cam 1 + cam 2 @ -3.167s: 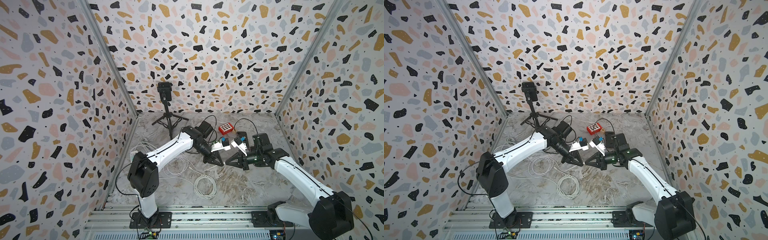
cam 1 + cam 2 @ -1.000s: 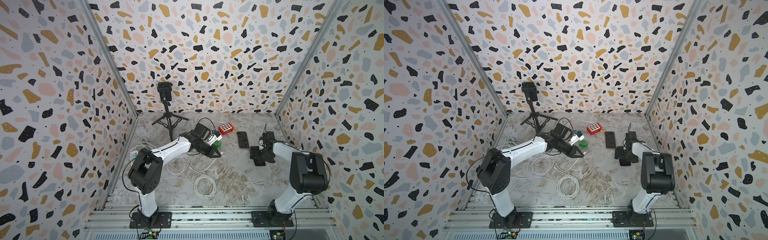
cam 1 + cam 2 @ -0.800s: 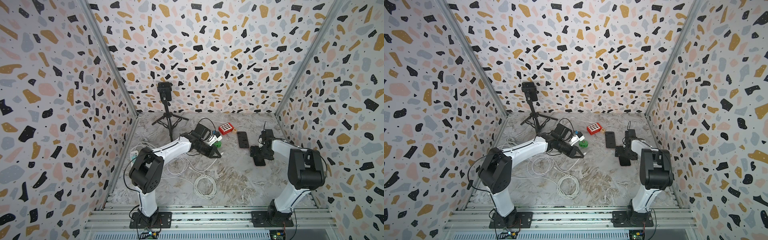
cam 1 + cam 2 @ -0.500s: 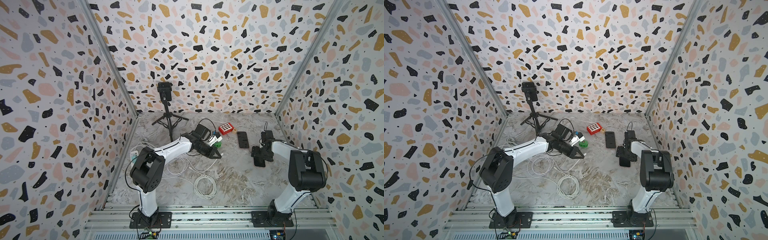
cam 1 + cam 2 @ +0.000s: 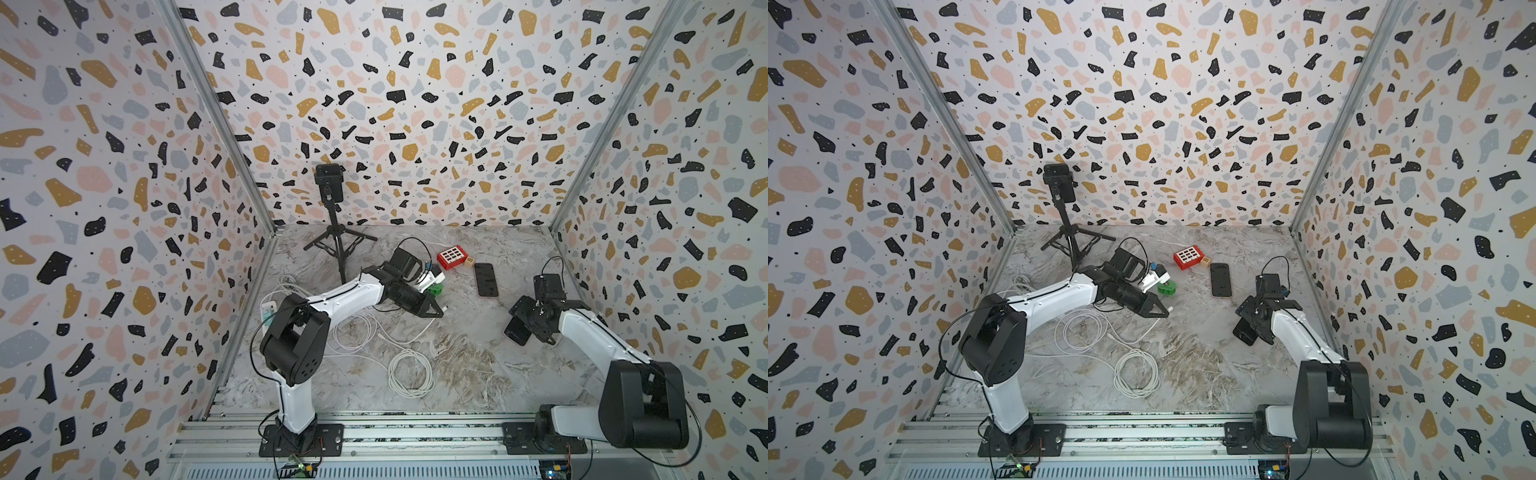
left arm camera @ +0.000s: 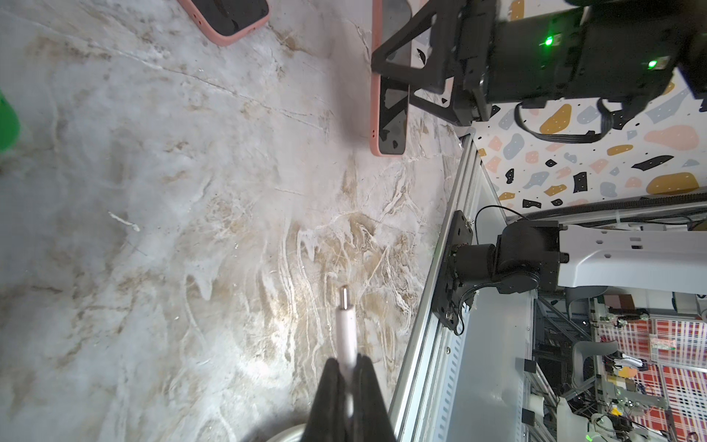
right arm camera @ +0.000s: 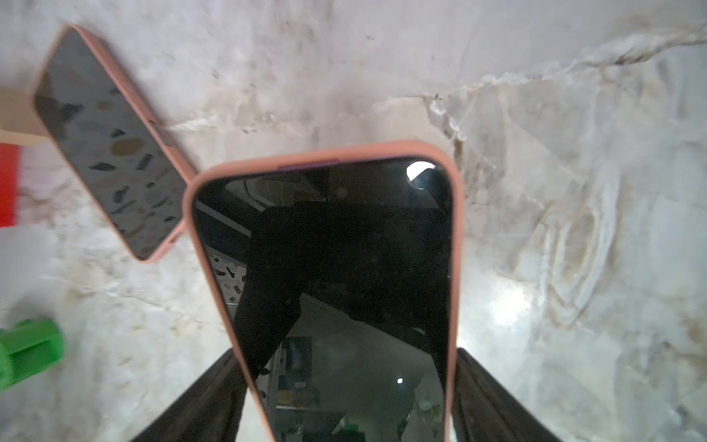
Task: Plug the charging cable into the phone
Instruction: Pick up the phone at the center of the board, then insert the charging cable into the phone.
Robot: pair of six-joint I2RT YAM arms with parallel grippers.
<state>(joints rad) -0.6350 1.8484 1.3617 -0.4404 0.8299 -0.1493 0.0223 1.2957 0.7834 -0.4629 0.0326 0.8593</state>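
Left gripper [image 6: 349, 367] pinches the white charging cable plug [image 6: 345, 325] just behind its metal tip, leaving the tip free to insert. Right gripper [image 7: 346, 356] clamps the long sides of the pink-cased black-screen phone [image 7: 329, 268] near the right edge of the marbled desk [image 5: 457, 353] (port not visible), likely steadying it. Plug and phone well apart; not plugged yet.

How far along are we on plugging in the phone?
Done: the left gripper is shut on the cable plug, its tip sticking out. In hand: the right gripper has its jaws against both long edges of a phone. Left: plug and phone sit far apart in both top views, so bringing them together, lining up and inserting remain.
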